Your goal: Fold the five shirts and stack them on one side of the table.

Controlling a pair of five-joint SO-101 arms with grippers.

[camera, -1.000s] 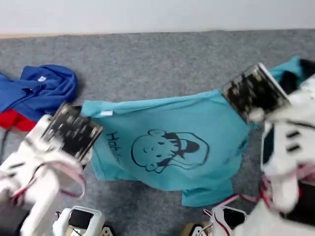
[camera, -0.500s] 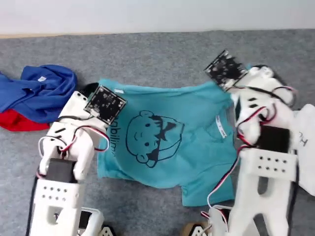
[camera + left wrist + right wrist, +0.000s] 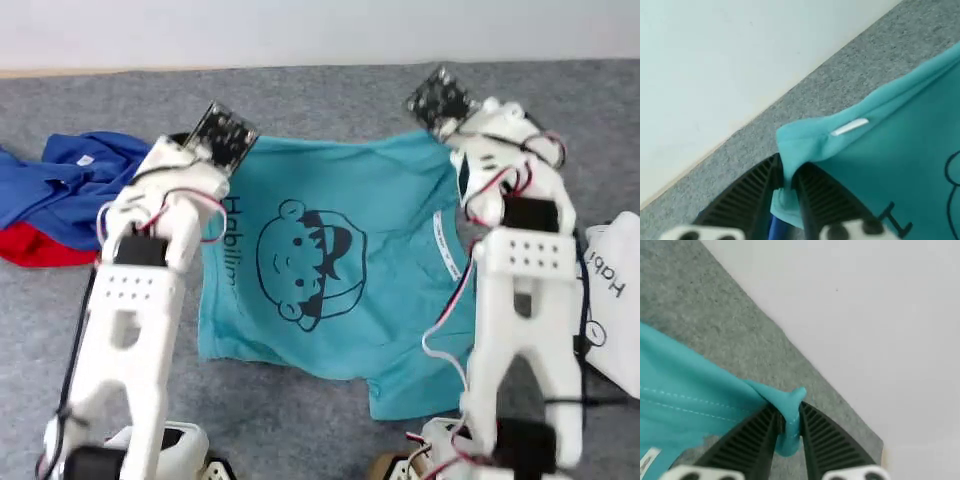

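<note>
A teal shirt (image 3: 330, 270) with a cartoon print lies spread on the grey table (image 3: 330, 100), print side up. My left gripper (image 3: 787, 172) is shut on a bunched far corner of the teal shirt (image 3: 900, 150), close to a small white label (image 3: 850, 126). My right gripper (image 3: 789, 415) is shut on the other far corner of the teal shirt (image 3: 685, 395), near the table's back edge. In the high view the left arm (image 3: 150, 230) stands over the shirt's left side and the right arm (image 3: 515, 250) over its right side.
A crumpled blue shirt (image 3: 85, 180) lies on a red one (image 3: 30, 245) at the far left. A white shirt (image 3: 612, 300) lies at the right edge. A white wall (image 3: 300, 30) runs along the back of the table.
Both arms have moved towards the back of the table, holding the teal shirt's far corners. The shirt has slid back with them and now lies flatter.
</note>
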